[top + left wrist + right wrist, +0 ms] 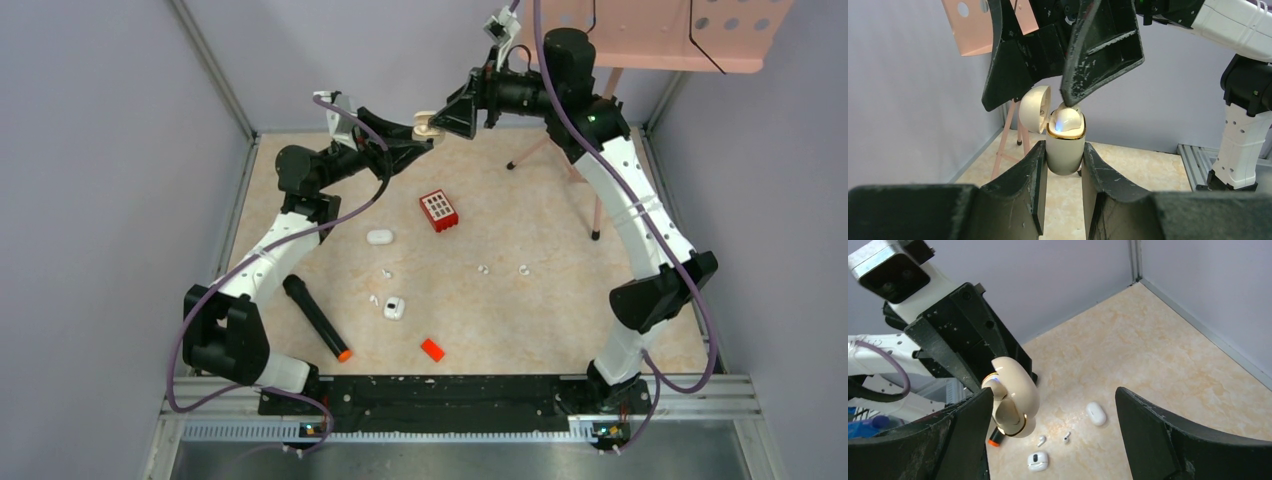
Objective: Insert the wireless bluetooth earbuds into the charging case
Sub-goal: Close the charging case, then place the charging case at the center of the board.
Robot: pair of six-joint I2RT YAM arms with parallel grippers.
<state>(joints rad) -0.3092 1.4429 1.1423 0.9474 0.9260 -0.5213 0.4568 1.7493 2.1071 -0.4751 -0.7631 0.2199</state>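
Observation:
My left gripper is shut on the cream charging case and holds it upright in the air at the back of the table. The case's lid is open. A rounded cream earbud sits in its gold-rimmed mouth beside a blue light. My right gripper is open around the case, with one fingertip just above the earbud. Loose white earbuds lie on the table; two show in the right wrist view.
A red block, a closed white case, a small white case, a black microphone and an orange-red chip lie on the table. A pink stand is at the back right.

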